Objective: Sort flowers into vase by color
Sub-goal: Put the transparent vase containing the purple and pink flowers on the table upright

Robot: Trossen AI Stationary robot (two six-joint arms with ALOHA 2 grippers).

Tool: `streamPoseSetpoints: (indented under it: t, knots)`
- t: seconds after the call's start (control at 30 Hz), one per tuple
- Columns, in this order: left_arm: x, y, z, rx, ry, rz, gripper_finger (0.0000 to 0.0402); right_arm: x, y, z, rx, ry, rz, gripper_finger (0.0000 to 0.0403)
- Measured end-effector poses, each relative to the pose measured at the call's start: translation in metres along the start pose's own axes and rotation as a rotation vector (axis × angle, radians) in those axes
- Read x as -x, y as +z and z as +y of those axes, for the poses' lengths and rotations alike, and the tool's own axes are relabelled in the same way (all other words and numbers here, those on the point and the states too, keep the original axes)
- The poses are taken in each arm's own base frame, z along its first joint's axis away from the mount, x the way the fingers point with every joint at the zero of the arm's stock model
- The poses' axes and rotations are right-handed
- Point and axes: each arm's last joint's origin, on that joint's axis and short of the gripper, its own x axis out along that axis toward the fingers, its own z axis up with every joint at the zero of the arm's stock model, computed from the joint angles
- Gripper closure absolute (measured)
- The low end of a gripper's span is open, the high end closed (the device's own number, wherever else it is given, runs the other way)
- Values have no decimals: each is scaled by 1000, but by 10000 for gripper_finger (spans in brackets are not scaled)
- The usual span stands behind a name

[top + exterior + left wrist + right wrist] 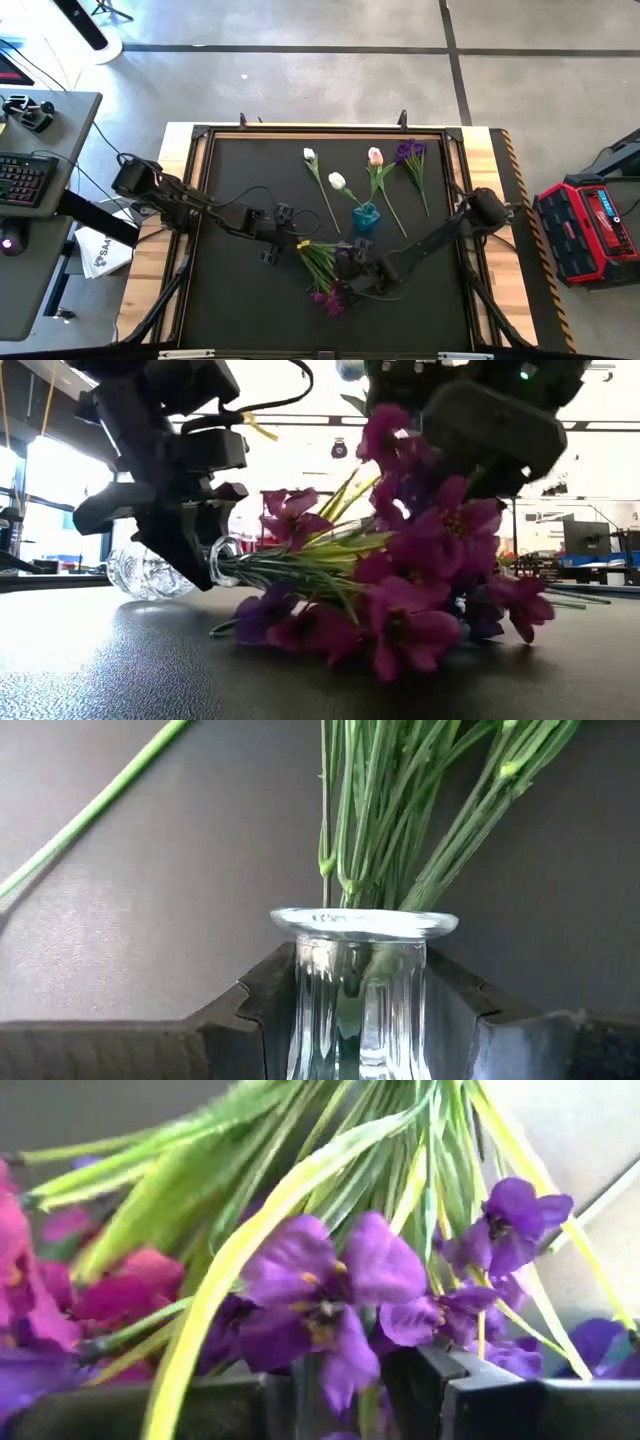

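1. High view alone shows the whole black table (240, 300), both arms, a red case (588, 228) on the floor to the right, a keyboard (25, 180) on a desk to the left, and white packaging (103, 250) with dark lettering too small to read.
2. Low view alone shows the clear glass vase (150, 572) lying on its side on the mat, with a bunch of purple flowers (420, 610) spilling from its mouth.
3. Left wrist view shows the left gripper (360, 1020) clenched on the vase just below its rim (364, 923), green stems (400, 810) running out of it.
4. Right wrist view shows the right gripper (370, 1390) closed among the purple blossoms (330, 1300) and leaves, grasping the bunch.
5. Counted in the high view: two white tulips (337, 181), one pink tulip (375, 156) and one purple sprig (410, 152) lie apart at the table's far side.
6. One small blue vase (366, 216) stands near the tulip stems.
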Motion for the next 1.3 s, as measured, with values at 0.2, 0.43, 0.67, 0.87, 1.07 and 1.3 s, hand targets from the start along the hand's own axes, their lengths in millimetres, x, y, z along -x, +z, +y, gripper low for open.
streamPoseSetpoints:
  t: [0.2,0.43,0.67,0.87,1.07,1.3]
  knots:
    - [8,-4,1,62,5,-87,265,16,10,-6,-14,-4,-59,318]
    - [26,-21,0,169,-13,-257,266,58,20,-8,-16,15,-189,318]
    - [40,-41,0,271,14,-478,268,105,22,-10,-37,9,-343,318]
    - [45,-46,0,310,40,-644,268,142,22,-11,-45,16,-479,318]
    - [53,-44,3,323,142,-817,268,176,19,-2,2,43,-629,318]
    - [71,-55,6,407,296,-1080,269,208,-3,16,36,136,-700,318]
